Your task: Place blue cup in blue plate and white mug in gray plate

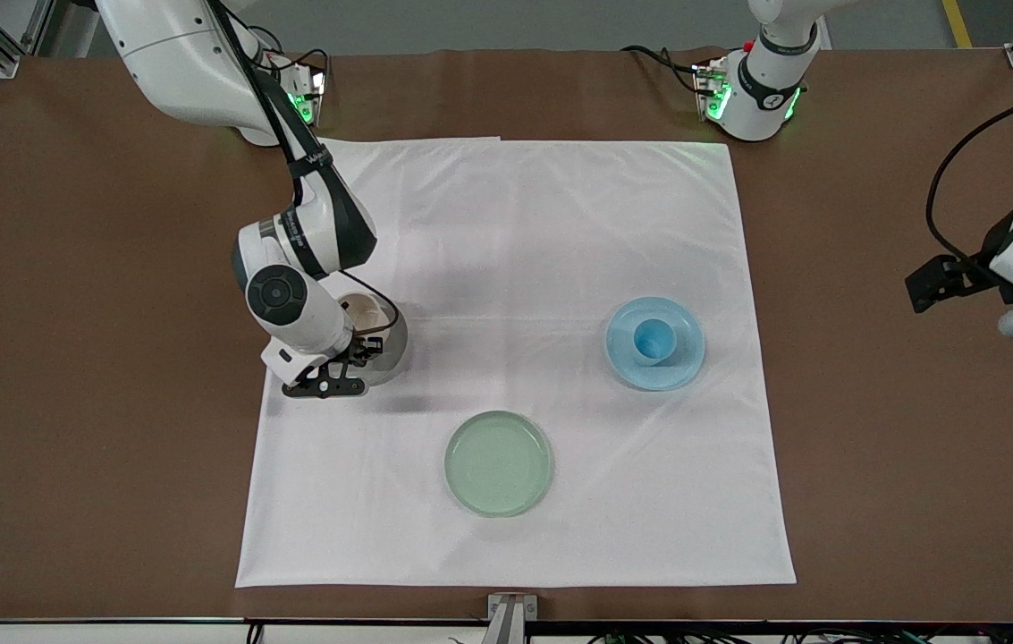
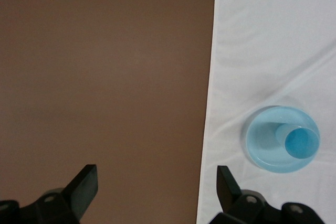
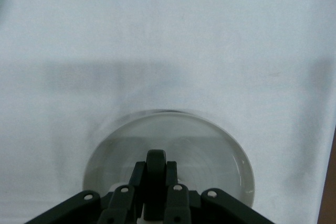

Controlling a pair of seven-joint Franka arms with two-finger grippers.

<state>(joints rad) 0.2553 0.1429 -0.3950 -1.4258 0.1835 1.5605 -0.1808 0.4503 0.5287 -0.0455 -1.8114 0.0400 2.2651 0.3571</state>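
Observation:
The white mug (image 1: 367, 313) is at the gray plate (image 1: 392, 351), toward the right arm's end of the cloth. My right gripper (image 1: 352, 351) is shut on the mug's dark handle (image 3: 156, 174), and the gray plate (image 3: 199, 145) lies right under it. I cannot tell whether the mug rests on the plate. The blue cup (image 1: 654, 340) stands upright in the blue plate (image 1: 683, 362); both show in the left wrist view, cup (image 2: 301, 142) on plate (image 2: 262, 142). My left gripper (image 1: 944, 281) is open and empty (image 2: 156, 177) over the bare brown table off the cloth's edge, and that arm is drawing away from the cloth.
A pale green plate (image 1: 499, 462) lies on the white cloth (image 1: 515, 233) nearer the front camera, between the other two plates. The brown table (image 1: 68, 358) surrounds the cloth. Cables run near the left arm's end.

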